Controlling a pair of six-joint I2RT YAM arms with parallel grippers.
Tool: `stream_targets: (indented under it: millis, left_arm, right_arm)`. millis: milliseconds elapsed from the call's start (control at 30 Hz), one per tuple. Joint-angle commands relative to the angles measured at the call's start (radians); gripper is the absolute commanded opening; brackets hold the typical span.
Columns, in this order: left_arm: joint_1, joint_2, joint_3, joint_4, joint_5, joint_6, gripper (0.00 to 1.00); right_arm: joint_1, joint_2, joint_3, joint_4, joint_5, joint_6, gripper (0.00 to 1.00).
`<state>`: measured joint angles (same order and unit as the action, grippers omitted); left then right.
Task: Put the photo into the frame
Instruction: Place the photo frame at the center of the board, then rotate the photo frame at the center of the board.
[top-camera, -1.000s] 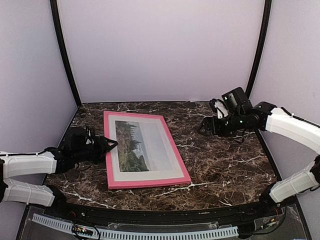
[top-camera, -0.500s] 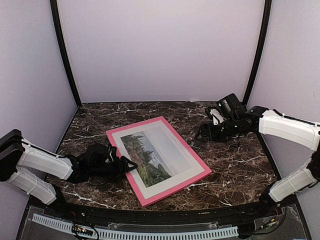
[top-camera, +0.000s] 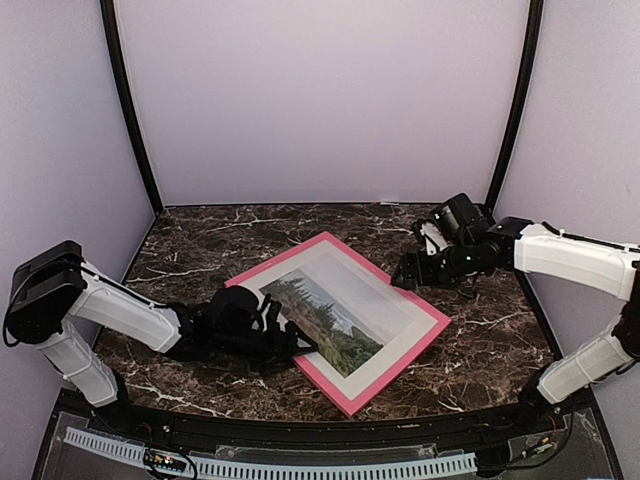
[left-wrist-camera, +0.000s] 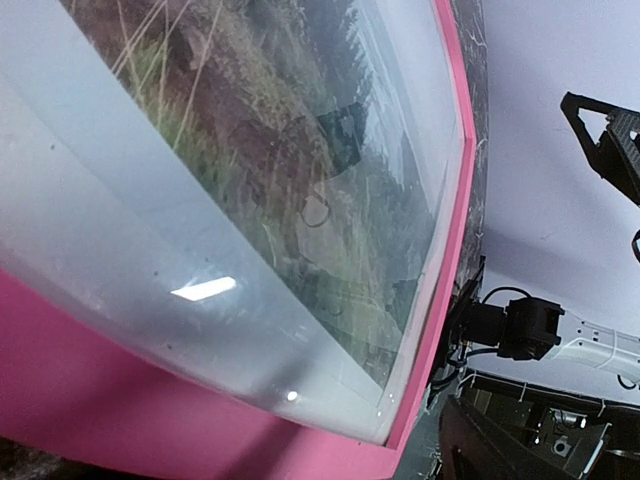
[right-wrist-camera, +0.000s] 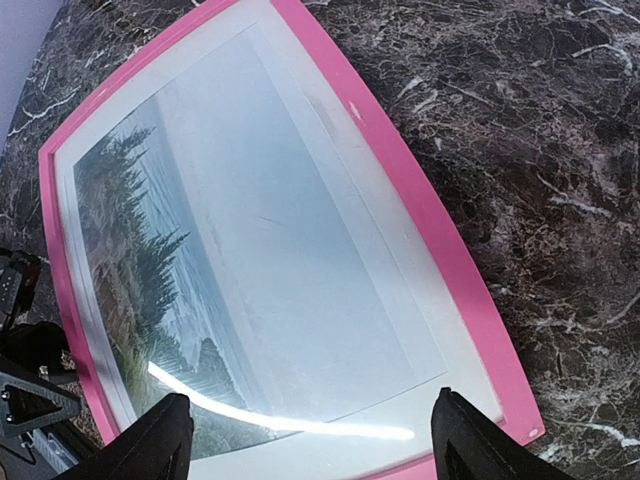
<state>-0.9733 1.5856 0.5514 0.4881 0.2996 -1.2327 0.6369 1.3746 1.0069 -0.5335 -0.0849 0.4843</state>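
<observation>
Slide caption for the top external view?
Pink-red wooden frame holding coastal landscape photo, angled on dark marble table; left gripper at its near edge, right gripper open nearby.

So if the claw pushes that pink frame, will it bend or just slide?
Probably slide. The frame lies flat on the smooth stone table, so a corner push would likely spin it. It looks stiff: straight edges, no sag. Its shiny front may be slippery to grip, and could crack.
</observation>
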Motion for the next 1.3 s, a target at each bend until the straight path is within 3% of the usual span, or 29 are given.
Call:
stream_targets:
  millis: [0,400,700,1033,1267]
  left_arm:
    - [-0.011,-0.034,0.067,-0.037,0.08,0.054,0.87]
    - [-0.014,-0.255,0.018,-0.254,0.004,0.129,0.92]
    - [0.009,-0.422,0.145,-0.596,-0.211,0.441,0.95]
    - [0.319,-0.405,0.21,-0.605,-0.093,0.655,0.99]
    - [0.44,-0.233,0.34,-0.598,-0.088,0.764,0.99]
  right_arm:
    - [0.009,-0.029,-0.032,0.015,0.033,0.021,0.83]
    - [0.009,-0.043,-0.073,0.002,0.03,0.02,0.84]
    - [0.009,-0.125,-0.201,0.025,0.018,0.081,0.84]
    - [0.028,-0.194,-0.362,0.137,-0.014,0.189,0.84]
    - [0.044,-0.182,-0.419,0.226,-0.034,0.233,0.85]
